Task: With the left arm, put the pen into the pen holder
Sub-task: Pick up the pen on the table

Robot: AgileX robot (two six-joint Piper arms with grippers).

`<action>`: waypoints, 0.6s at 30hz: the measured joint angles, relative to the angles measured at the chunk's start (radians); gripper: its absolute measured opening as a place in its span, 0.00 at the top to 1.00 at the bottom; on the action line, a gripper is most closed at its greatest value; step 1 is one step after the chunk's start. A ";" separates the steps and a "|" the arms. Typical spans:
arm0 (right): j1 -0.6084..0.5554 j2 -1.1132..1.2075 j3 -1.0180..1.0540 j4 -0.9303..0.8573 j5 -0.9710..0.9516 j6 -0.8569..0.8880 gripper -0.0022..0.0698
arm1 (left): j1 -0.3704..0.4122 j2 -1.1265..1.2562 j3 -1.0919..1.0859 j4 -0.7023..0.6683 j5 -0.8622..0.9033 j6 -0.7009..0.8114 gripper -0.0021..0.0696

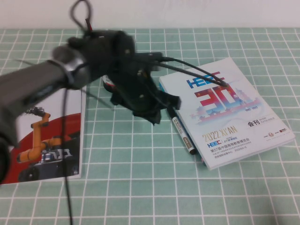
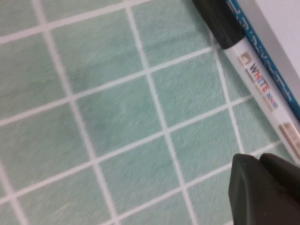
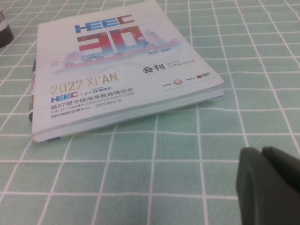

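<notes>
The pen (image 1: pixel 183 134), a white-barrelled marker with a black cap, lies flat on the green checked cloth along the left edge of the catalogue (image 1: pixel 229 110). My left gripper (image 1: pixel 152 115) is shut and empty, hanging just left of the pen's capped end. In the left wrist view its fingertips (image 2: pixel 258 161) are pressed together a short way from the pen (image 2: pixel 257 82). The pen holder (image 1: pixel 107 85) is almost wholly hidden behind the left arm; a strip of red and white label shows. Its dark base (image 3: pixel 3 33) peeks in at the right wrist view's edge. My right gripper (image 3: pixel 262 157) is shut over bare cloth, near the catalogue's corner.
The white HEEC catalogue (image 3: pixel 117 65) lies right of centre. A red and white brochure with an orange robot arm (image 1: pixel 47 140) lies at the left. Black cables (image 1: pixel 197 70) run from the left arm over the catalogue's top corner.
</notes>
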 joint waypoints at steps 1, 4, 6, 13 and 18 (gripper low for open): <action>0.000 0.000 0.000 0.000 0.000 0.000 1.00 | -0.014 0.033 -0.053 0.027 0.037 -0.031 0.97; 0.000 0.000 0.000 0.000 0.000 0.000 1.00 | -0.045 0.113 -0.195 0.078 0.125 -0.105 0.97; 0.000 0.000 0.000 0.000 0.000 0.000 1.00 | -0.060 0.157 -0.264 0.094 0.158 -0.137 0.97; 0.000 0.000 0.000 0.000 0.000 0.000 1.00 | -0.104 0.271 -0.452 0.105 0.256 -0.207 0.97; 0.000 0.000 0.000 0.000 0.000 0.000 1.00 | -0.119 0.310 -0.476 0.109 0.274 -0.159 0.91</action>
